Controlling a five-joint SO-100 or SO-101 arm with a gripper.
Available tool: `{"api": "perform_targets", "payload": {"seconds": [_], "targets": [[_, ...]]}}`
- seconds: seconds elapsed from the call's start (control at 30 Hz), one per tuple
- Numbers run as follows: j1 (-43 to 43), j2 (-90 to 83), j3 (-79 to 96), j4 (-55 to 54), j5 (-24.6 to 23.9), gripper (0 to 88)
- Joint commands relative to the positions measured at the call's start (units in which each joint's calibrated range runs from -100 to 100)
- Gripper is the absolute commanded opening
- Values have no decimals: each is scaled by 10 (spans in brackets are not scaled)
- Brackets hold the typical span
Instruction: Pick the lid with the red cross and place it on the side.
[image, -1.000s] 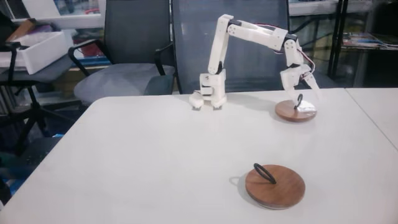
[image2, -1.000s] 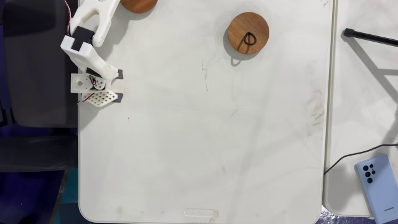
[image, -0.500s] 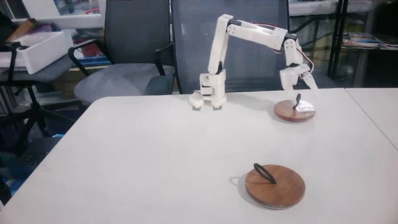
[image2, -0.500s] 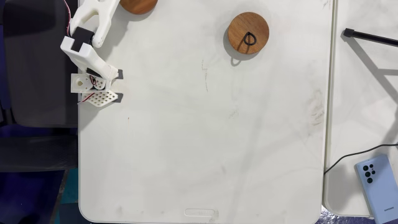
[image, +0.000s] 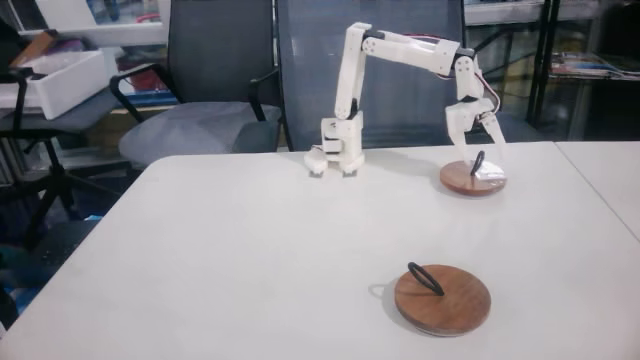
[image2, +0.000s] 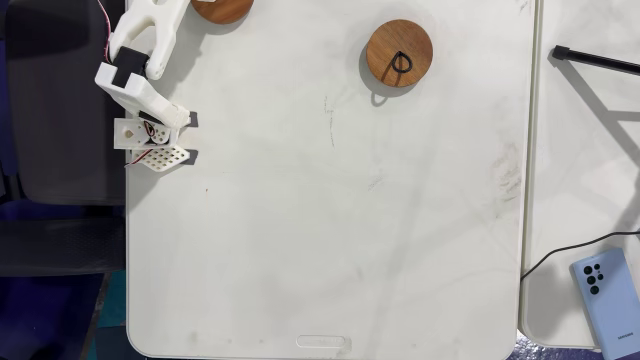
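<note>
One small brown wooden lid (image: 474, 178) faces you, black ring upright, pale label beside it; your gripper (image: 478, 147) hovers above, jaws apart.

front view, top-down view, shared table (image: 250, 250)

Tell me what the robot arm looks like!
The arm is all white and blocky, with dark patches at its joints. Thin red wires loop near the wrist. Its claw has two white pointed fingers. The base has a white plate full of tiny holes.
</note>
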Motion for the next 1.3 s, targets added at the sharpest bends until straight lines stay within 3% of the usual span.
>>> {"api": "perform_targets", "payload": {"seconds": [0.0, 0.3, 0.57, 0.83, 1.03, 1.27], "targets": [[-18, -41, -4, 6, -3, 261], [-19, -108, -4, 71, 3, 260], [-6, -110, -1, 220, 4, 258], [139, -237, -1, 245, 60, 258], [227, -388, -1, 325, 64, 256], [377, -714, 78, 331, 62, 156]]}}
